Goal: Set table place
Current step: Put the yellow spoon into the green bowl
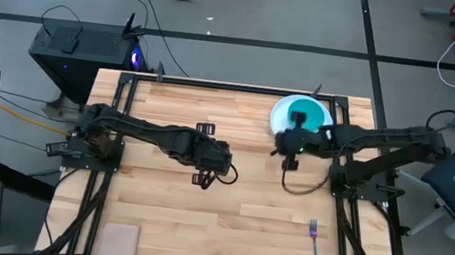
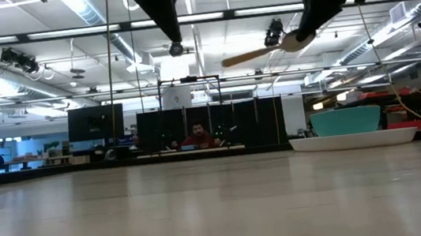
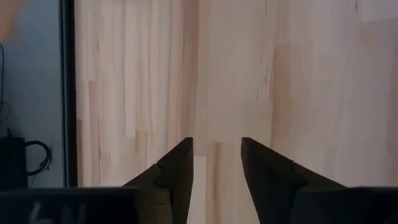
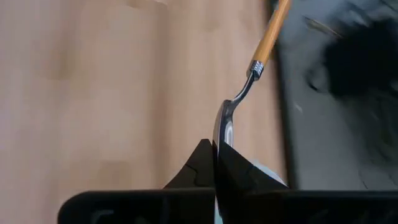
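The right jaws pinch the spoon (image 4: 225, 121) by its bowl, high above the table (image 1: 225, 222), to carry it; left jaws hang open, holding nothing.

Teal bowl (image 1: 302, 116), white plate (image 1: 281, 116), orange-handled spoon (image 4: 264, 53).

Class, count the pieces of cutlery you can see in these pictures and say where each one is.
2. The spoon is held above the table in the right claw, near the plate. The fork lies on the table's near right side.
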`<state>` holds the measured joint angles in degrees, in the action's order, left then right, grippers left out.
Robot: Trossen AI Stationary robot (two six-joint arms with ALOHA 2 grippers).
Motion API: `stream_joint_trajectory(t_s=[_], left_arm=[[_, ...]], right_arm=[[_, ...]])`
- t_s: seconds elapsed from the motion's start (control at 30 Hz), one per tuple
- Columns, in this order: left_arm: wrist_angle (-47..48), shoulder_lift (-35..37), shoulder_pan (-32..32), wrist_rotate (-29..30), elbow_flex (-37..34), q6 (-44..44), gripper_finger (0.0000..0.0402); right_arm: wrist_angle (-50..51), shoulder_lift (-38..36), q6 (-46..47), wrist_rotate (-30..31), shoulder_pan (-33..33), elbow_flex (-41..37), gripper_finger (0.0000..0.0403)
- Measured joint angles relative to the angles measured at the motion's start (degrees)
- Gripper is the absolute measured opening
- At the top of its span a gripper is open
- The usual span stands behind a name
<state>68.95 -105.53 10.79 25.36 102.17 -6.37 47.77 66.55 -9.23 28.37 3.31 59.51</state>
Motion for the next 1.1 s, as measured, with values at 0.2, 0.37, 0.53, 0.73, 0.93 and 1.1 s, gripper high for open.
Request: stream_joint_trajectory(t_s=[0.2,0.37,0.53,0.73,0.93,1.1], left_arm=[[-0.3,0.2,0.0,0.1,0.0,0.0,0.0151],[-0.4,0.2,0.0,0.2,0.0,0.0,0.0147],[-0.6,0.2,0.0,0.1,0.0,0.0,0.0139],[-2.0,0.1,-0.1,0.1,0.0,0.2,0.014],[-2.6,0.1,-0.1,0.2,0.0,0.2,0.0146],[-2.7,0.1,-0.1,0.1,0.0,0.1,0.014]], right_arm=[[5.3,-2.9,6.4,11.7,-5.1,0.0,0.0],[7.9,-1.9,11.7,19.1,-10.7,-0.5,0.0],[7.0,-0.8,16.9,24.0,-16.6,-5.5,0.0],[2.9,-0.4,20.7,26.6,-23.0,-11.5,0.0],[-3.0,-0.4,19.8,23.6,-26.8,-16.5,0.0],[-7.5,-0.4,18.2,19.3,-28.7,-19.5,0.0001]])
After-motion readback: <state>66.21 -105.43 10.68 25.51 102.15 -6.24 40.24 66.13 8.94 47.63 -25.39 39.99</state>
